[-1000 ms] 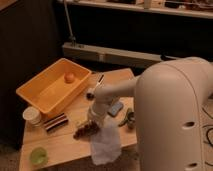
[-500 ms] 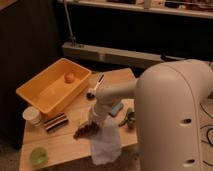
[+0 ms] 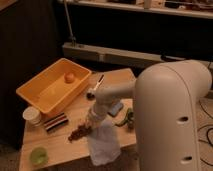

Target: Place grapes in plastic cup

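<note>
On the table (image 3: 62, 149), the grapes (image 3: 77, 134) lie slanting lower-left to upper-right, at the claw (image 3: 89, 123); its grip cannot be told.

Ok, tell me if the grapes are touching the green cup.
Apart. The camera view shows bare table between the grapes and the cup. The gripper is over by the grapes, away from the cup.

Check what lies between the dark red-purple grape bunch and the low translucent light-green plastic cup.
Camera view: only bare wooden tabletop between the grape bunch and the green cup. The gripper sits at the bunch.
</note>
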Robot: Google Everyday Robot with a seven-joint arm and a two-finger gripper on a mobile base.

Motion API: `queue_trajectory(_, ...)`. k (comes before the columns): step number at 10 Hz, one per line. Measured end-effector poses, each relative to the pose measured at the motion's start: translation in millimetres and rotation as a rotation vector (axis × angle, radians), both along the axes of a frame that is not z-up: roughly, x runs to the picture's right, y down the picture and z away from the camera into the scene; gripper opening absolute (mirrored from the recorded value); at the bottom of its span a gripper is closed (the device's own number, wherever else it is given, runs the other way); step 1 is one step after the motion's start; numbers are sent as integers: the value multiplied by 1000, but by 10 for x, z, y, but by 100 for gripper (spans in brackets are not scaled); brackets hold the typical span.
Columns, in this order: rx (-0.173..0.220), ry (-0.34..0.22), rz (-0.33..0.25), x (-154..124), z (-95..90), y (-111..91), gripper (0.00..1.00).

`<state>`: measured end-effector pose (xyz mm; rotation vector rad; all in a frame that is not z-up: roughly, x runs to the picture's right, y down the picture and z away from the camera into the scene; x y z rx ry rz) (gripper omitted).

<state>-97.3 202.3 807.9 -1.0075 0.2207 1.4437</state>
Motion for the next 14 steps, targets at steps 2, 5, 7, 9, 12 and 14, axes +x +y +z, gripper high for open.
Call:
queue_trajectory(2,-1,-1,-3,-23,-5,4,0)
queue_trajectory(5,21,-50,26,-14,-158,-117,0)
queue_trajectory(7,45,-130,51,-11,-453,-290,0)
queue_trajectory(9,95,-229,50,-56,-958,-525,0)
queue_trajectory(12,162,-369,0,-222,-1632,-779,0)
queue_trajectory(14,214,-477,-88,-510,-2053,-841,0)
